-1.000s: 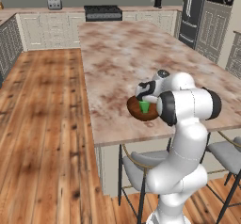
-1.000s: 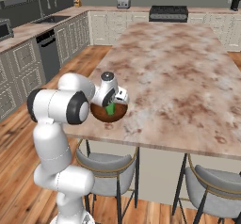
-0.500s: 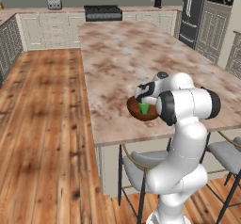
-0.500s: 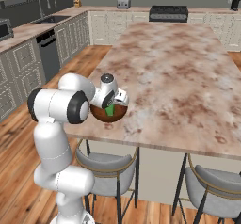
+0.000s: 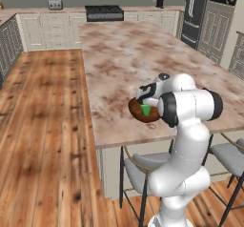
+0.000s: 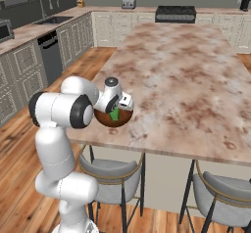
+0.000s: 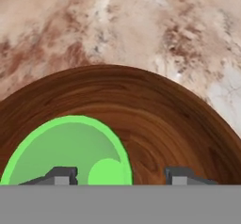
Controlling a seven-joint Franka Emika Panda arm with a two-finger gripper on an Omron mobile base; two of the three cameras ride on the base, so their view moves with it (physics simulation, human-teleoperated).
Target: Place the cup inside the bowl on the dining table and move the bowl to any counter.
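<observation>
On the far left wall runs the counter (image 6: 29, 31) with its sink, well apart from the work. The dining table (image 5: 119, 54) stretches away from the robot, its long axis running near to far, with a toaster (image 5: 55, 3) and a stove (image 5: 104, 12) on the far wall beyond it. At the table's near edge sits the bowl (image 5: 143, 112), mouth up, on the stone top. The cup (image 5: 145, 109) stands inside it, upright with its open mouth facing up toward the hand camera; in the hand view the cup (image 7: 70, 152) lies left of the bowl's middle, clear of the inner wall of the bowl (image 7: 155, 119). The gripper (image 6: 119, 110) hangs right over the bowl, fingers spread, one tip over the cup's mouth and the other over bare wood; whether they touch anything cannot be told. Stools (image 6: 110, 171) stand under the near edge, and the robot's own forearm hides the bowl's right side in the left base view.
</observation>
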